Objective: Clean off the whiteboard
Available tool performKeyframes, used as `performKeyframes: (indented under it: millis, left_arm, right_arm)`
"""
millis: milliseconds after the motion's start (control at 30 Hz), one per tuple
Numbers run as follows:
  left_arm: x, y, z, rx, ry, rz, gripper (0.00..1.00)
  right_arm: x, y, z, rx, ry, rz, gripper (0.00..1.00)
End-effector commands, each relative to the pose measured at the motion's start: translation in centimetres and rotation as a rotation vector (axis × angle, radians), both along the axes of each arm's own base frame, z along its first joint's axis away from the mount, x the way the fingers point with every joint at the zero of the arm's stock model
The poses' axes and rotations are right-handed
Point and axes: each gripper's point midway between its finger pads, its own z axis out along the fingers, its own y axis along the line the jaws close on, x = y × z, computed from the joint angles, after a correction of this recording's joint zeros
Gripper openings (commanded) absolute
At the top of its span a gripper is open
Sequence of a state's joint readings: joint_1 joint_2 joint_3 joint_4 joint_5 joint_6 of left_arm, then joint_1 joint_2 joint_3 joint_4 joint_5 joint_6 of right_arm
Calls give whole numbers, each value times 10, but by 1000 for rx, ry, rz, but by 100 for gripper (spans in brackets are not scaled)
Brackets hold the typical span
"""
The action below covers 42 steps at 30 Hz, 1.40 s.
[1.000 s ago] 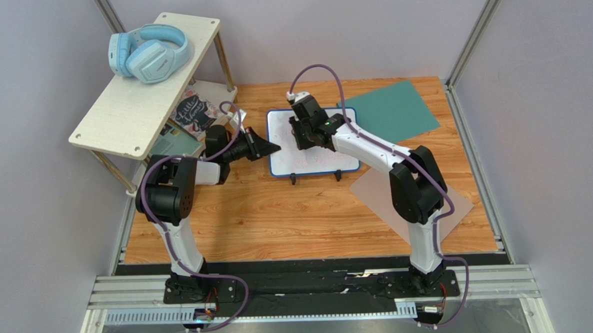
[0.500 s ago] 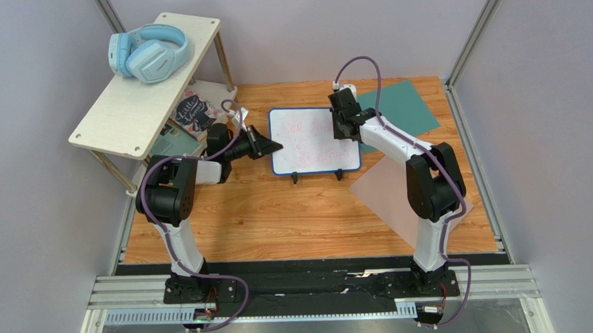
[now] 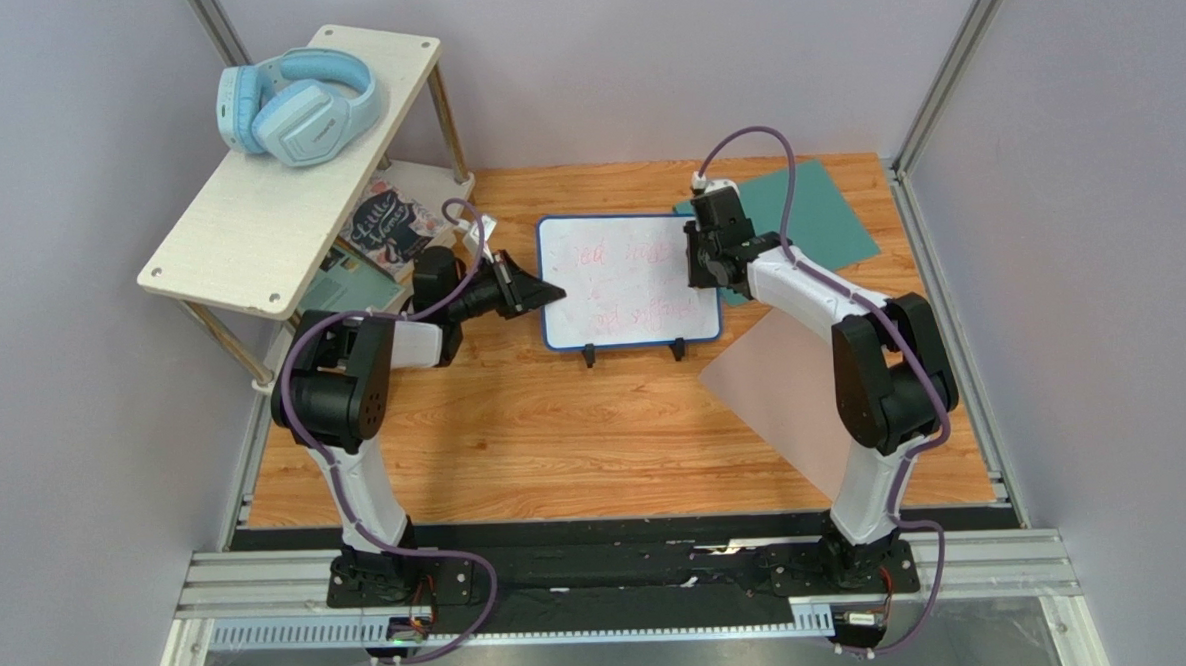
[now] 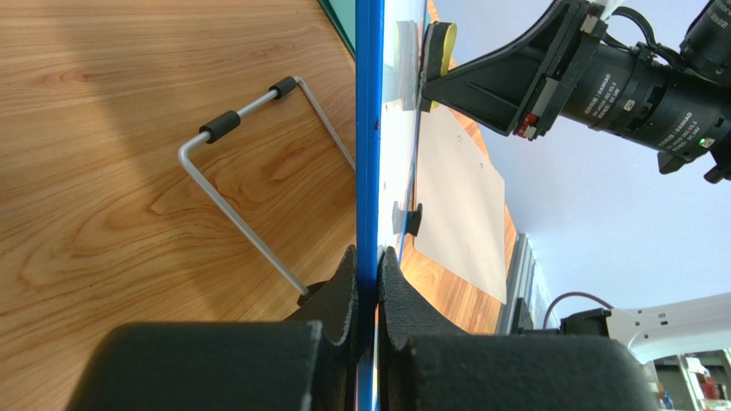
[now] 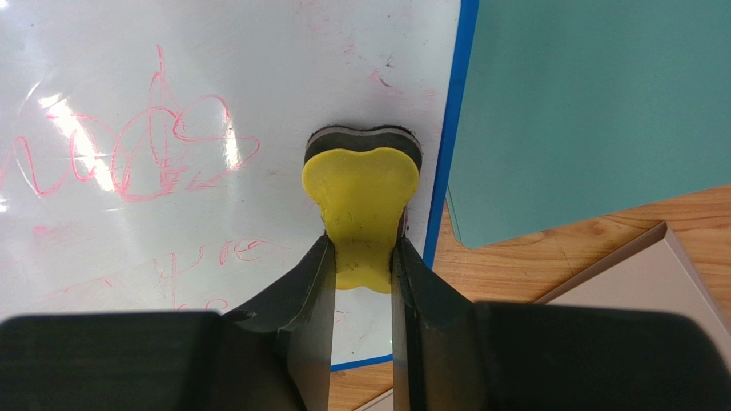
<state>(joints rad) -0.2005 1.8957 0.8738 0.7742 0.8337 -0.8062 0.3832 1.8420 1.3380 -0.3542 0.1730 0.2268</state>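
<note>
On the worktop, far centre: whiteboard, propped on a wire stand.
Left fingers: clamped on the blue frame edge.
Right fingers: clamped on a yellow eraser, which is pressed near the right edge.
Progress: judged early; pink scribbles are yet to be removed.
Surface: glossy white, faintly smeared at the right.

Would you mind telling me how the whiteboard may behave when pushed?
The whiteboard looks thin and stiff, probably light. Propped on a wire stand, it would likely tip or slide if pushed, though the left gripper clamps its edge. Its glossy face probably lets the eraser glide.
</note>
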Motion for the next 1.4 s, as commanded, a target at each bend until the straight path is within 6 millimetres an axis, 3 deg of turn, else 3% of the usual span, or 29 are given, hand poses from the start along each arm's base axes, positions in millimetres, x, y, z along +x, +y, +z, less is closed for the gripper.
performKeyframes:
  millis: [0, 167, 233, 300, 367, 400, 433, 467, 500, 533, 633, 733, 900, 933, 967, 1033, 1067, 1167, 1267, 1367]
  left_arm:
    - [1, 13, -42, 112, 52, 54, 0]
    - [0, 13, -42, 108, 51, 49, 0]
    - [0, 12, -41, 106, 48, 48, 0]
    - [0, 11, -41, 104, 45, 42, 0]
    - [0, 12, -41, 104, 46, 42, 0]
    - [1, 11, -40, 102, 44, 41, 0]
    - [0, 12, -41, 103, 45, 41, 0]
    - [0, 12, -41, 104, 46, 42, 0]
    - [1, 11, -40, 101, 43, 41, 0]
    - [1, 11, -40, 102, 43, 41, 0]
    - [0, 12, -41, 103, 45, 41, 0]
    - [1, 12, -40, 105, 43, 46, 0]
    - [1, 13, -41, 109, 46, 53, 0]
    - [1, 13, -41, 109, 46, 53, 0]
    - [1, 14, -41, 108, 46, 55, 0]
    - [1, 15, -41, 106, 52, 57, 0]
    - [1, 14, -41, 105, 49, 56, 0]
    - [1, 16, -41, 104, 50, 58, 0]
    - [1, 16, -42, 103, 53, 58, 0]
    - [2, 15, -42, 103, 52, 57, 0]
  right_arm:
    - [-44, 55, -42, 36, 121, 229, 0]
    - [-57, 97, -35, -14, 77, 353, 0]
    - [-66, 121, -40, -55, 80, 432, 0]
    - [-71, 146, -33, -95, 71, 495, 0]
    - [-79, 157, -46, -154, 122, 557, 0]
    - [-78, 179, -35, -151, 98, 598, 0]
    - [-78, 187, -33, -161, 100, 617, 0]
    - [-83, 186, -47, -204, 147, 619, 0]
    - [-78, 199, -35, -206, 115, 624, 0]
    - [-75, 200, -34, -218, 115, 618, 0]
    - [-64, 192, -38, -260, 122, 557, 0]
    - [-50, 164, -35, -306, 108, 423, 0]
    - [-29, 92, -37, -328, 94, 181, 0]
    - [-23, 83, -25, -310, 59, 142, 0]
    - [-22, 59, -34, -320, 81, 94, 0]
    - [-13, 41, -21, -294, 33, 22, 0]
    - [-11, 22, -25, -297, 44, -21, 0]
    - [0, -6, -16, -282, 14, -104, 0]
    - [9, -17, -10, -264, -6, -138, 0]
    - [16, -10, -2, -226, -19, -114, 0]
